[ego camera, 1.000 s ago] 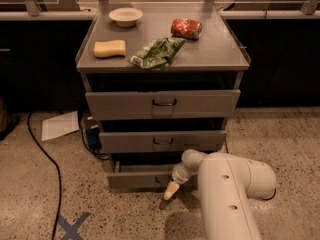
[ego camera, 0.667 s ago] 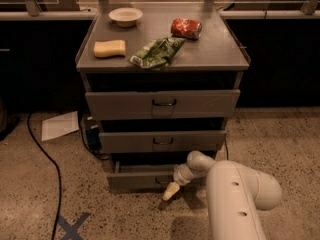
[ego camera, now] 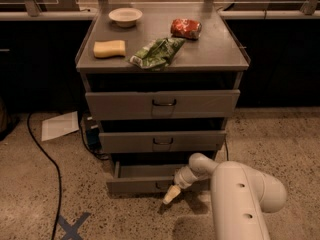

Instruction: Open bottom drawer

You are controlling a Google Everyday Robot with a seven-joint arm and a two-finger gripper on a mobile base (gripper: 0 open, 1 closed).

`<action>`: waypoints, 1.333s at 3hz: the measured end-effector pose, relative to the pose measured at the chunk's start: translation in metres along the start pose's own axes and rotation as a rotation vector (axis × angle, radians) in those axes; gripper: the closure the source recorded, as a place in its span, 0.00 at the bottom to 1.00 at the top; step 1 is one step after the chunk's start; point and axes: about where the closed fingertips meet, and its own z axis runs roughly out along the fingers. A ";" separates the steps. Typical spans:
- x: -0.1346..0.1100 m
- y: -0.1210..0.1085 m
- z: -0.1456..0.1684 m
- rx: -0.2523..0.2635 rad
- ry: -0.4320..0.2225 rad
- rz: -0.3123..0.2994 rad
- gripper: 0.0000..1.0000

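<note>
Camera view: pincer (ego camera: 171, 194) at partly open bottom drawer (ego camera: 134, 185) front, grip indiscernible.

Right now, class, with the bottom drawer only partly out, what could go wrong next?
The tool hangs at the front of the bottom drawer, near its small handle; it might slip off. The arm stands close before the drawer, so pulling further could jam the drawer against it.

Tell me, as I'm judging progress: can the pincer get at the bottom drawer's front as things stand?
Probably yes: the pincer hangs right at the front of the bottom drawer, near its centre, with nothing between them.
</note>
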 end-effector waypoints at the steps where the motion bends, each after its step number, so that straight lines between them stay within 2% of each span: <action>1: 0.000 0.000 0.000 0.000 0.000 0.000 0.00; 2: 0.005 0.014 0.003 -0.030 0.017 -0.001 0.00; 3: 0.010 0.040 -0.004 -0.061 0.036 0.012 0.00; 4: 0.018 0.066 0.004 -0.109 0.054 0.012 0.00</action>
